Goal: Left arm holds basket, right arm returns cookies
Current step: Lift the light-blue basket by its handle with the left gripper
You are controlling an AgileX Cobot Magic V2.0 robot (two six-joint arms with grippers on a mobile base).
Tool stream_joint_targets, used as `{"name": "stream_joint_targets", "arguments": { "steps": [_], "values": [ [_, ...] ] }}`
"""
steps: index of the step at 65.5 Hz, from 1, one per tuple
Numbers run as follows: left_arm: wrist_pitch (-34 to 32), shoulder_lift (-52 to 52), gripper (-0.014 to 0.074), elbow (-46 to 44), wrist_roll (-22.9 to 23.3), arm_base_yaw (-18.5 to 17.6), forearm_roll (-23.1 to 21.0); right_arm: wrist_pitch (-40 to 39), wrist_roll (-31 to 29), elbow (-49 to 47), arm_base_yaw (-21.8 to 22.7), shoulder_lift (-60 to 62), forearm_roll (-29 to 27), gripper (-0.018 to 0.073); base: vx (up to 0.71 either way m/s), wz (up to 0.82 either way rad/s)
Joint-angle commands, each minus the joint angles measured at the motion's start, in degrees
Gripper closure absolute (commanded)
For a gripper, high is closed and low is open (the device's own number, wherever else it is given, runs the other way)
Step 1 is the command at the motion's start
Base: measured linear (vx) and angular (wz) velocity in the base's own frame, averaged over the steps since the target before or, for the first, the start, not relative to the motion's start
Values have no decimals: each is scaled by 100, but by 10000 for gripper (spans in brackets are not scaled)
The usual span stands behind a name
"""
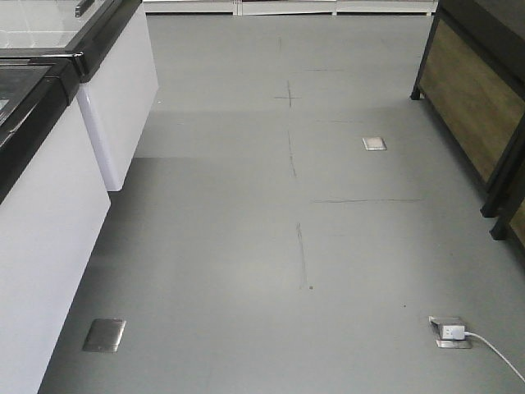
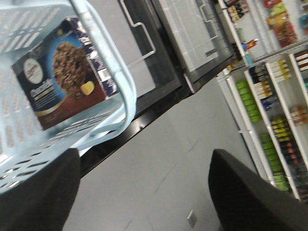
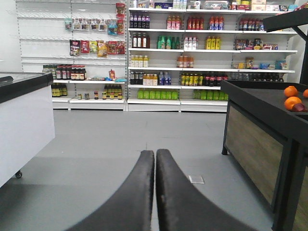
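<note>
Left jaws: spread wide, nothing between the two dark fingers (image 2: 250,192). The basket (image 2: 29,24) fills the upper left of the left wrist view, tilted. Its lower edge meets the left-hand finger at the bottom corner; cannot tell whether it bears on that finger or merely overlaps it.

Cookies (image 2: 62,77): inside the basket, lying against its slotted wall, printed face with the cookie picture and round white logo turned toward the camera.

Behind the basket: black-framed chest freezer (image 2: 159,57) with glass lids, then grey floor (image 2: 159,163), then stocked shelves (image 2: 269,110).

Right jaws: pressed together, fingers (image 3: 130,192) touching along their length, holding nothing. They point down the aisle toward the bottle shelves (image 3: 192,53). A black stand (image 3: 260,120) carrying oranges (image 3: 291,101) is on the right, and a white freezer (image 3: 24,120) on the left.

Front view: bare grey floor, floor socket (image 1: 449,332) with a white cable (image 1: 500,357).
</note>
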State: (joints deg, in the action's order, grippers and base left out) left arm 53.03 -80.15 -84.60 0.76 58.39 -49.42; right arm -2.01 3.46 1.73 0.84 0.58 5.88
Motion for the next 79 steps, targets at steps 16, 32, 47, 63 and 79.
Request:
{"name": "stream_joint_targets", "arguments": {
  "steps": [16, 32, 47, 63, 79],
  "values": [
    [-577, -670, 77, -175, -1110, 28, -2131, -425, -25, 2, 30, 69, 30, 563, 0, 0],
    [-480, -1185, 77, -175, -1706, 28, -3265, -425, -25, 2, 30, 69, 30, 563, 0, 0],
    [-145, -1625, 77, -175, -1831, 22, -3750, -425, -25, 2, 30, 69, 30, 563, 0, 0],
    [-116, -1908, 77, -175, -2180, 22, -4612, -425, -25, 2, 30, 69, 30, 563, 0, 0],
    [14, -2178, 131, -169, -2192, 22, -5206, -425, -25, 2, 30, 69, 30, 563, 0, 0]
  ]
}}
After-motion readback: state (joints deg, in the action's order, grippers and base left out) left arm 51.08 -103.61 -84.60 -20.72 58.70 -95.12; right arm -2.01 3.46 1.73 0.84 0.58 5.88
